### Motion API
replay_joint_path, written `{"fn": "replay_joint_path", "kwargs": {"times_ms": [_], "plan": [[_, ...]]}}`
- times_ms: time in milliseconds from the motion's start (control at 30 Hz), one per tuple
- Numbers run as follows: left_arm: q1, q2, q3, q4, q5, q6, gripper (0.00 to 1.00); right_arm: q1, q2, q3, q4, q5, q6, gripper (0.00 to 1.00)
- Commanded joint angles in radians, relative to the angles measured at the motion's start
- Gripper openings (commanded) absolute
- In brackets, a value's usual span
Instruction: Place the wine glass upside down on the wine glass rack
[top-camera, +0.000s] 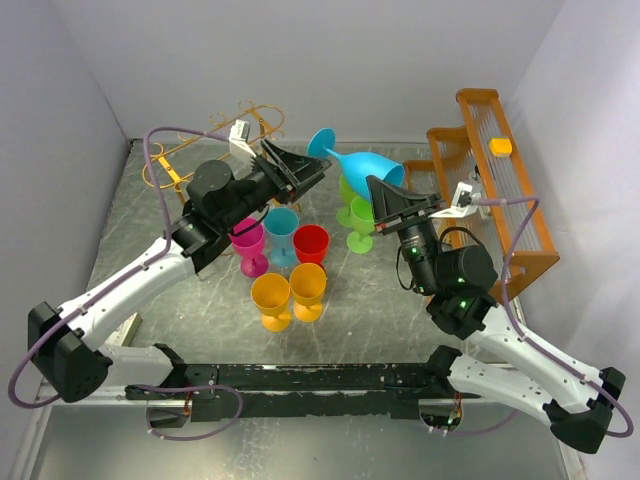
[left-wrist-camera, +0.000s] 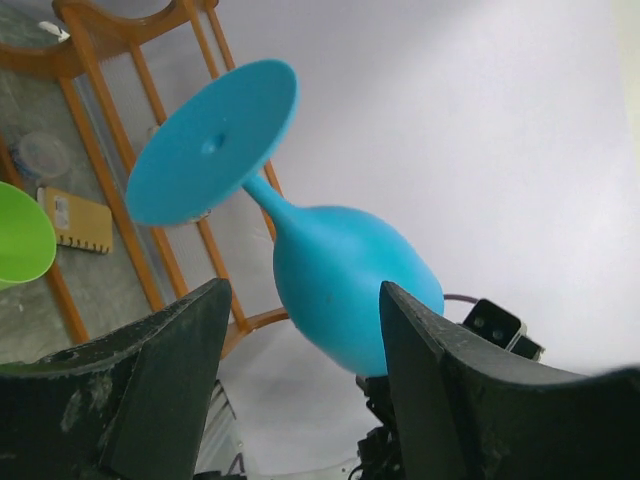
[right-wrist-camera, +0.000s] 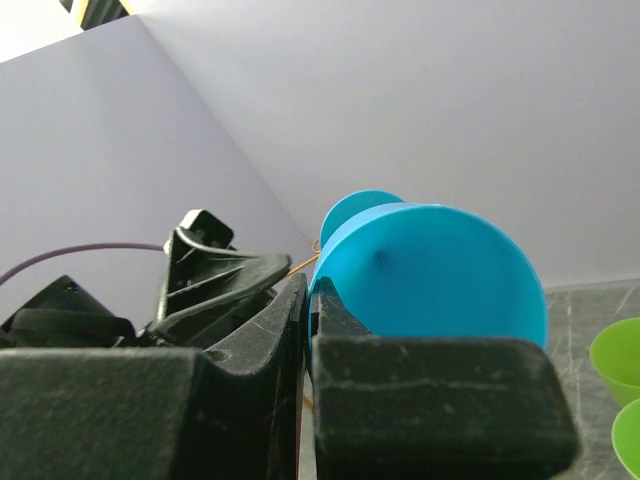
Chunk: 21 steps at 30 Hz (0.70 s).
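Inspecting the overhead view, the blue wine glass (top-camera: 362, 165) is found clear of the bench (top-camera: 370, 320), held in the air at about 12 o'clock of the work area, lying nearly on its side with the foot pointing toward 10 o'clock. The right end effector (top-camera: 382, 196) is pressed together on the thin wall at the bowl's rim, pinching it. The left end effector (top-camera: 312, 172) stands spread, its jaws empty and just short of the glass near the foot and stem, contact not confirmed. The glass appears to be moulded plastic: matt, smooth and opaque, with a round bowl, short tapered stem and flat disc foot. It is judged light, stiff and unlikely to shatter, though the smooth curved bowl offers poor purchase and could slip or rotate in a rim pinch. The recommended hold for inversion is the stem just under the foot, where the narrow neck seats between the jaws. The wine glass rack (top-camera: 262, 112), thin gold-orange wire with curled ends, stands at 10 o'clock, well apart from the glass. A wooden slatted rack (top-camera: 510, 190) occupies 3 o'clock, and other coloured glasses (top-camera: 311, 243) stand upright at centre
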Motion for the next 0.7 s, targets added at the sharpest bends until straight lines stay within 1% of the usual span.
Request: {"fn": "replay_joint_path", "kwargs": {"times_ms": [0, 67, 200, 367, 467, 667], "plan": [[-0.025, 0.035, 0.023, 0.164, -0.083, -0.077, 0.70, 0.003, -0.016, -0.026, 0.057, -0.039, 0.064, 0.00], [-0.040, 0.038, 0.018, 0.199, -0.127, -0.071, 0.65, 0.003, -0.021, -0.031, 0.062, -0.058, 0.083, 0.00], [-0.060, 0.030, 0.022, 0.197, -0.215, -0.044, 0.61, 0.002, -0.032, -0.044, 0.062, -0.085, 0.119, 0.00], [-0.065, 0.016, -0.002, 0.195, -0.287, -0.093, 0.54, 0.003, -0.041, -0.061, 0.070, -0.116, 0.152, 0.00], [-0.067, 0.019, 0.000, 0.179, -0.298, -0.118, 0.54, 0.002, -0.041, -0.067, 0.080, -0.126, 0.165, 0.00], [-0.067, 0.030, 0.044, 0.065, -0.287, -0.120, 0.57, 0.003, -0.030, -0.075, 0.093, -0.111, 0.165, 0.00]]}}
